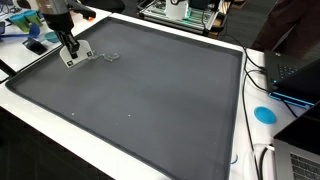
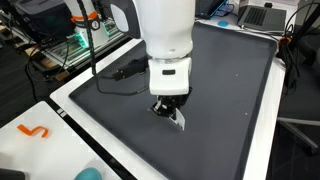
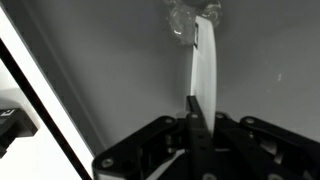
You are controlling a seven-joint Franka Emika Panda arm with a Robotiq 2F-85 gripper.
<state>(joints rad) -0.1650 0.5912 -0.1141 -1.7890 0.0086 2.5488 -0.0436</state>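
White strip (image 3: 205,70), pinched edgewise in the closed pincer (image 3: 194,108) near a surface (image 1: 150,110) corner, may pivot loose if pressed down hard.

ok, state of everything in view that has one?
gripper: shut on the white strip
white strip: clamped near its middle, far end out over the mat
clear wrapper: crumpled, lying by the strip's far end; contact cannot be told
grey mat: spread flat
laptop: lid open
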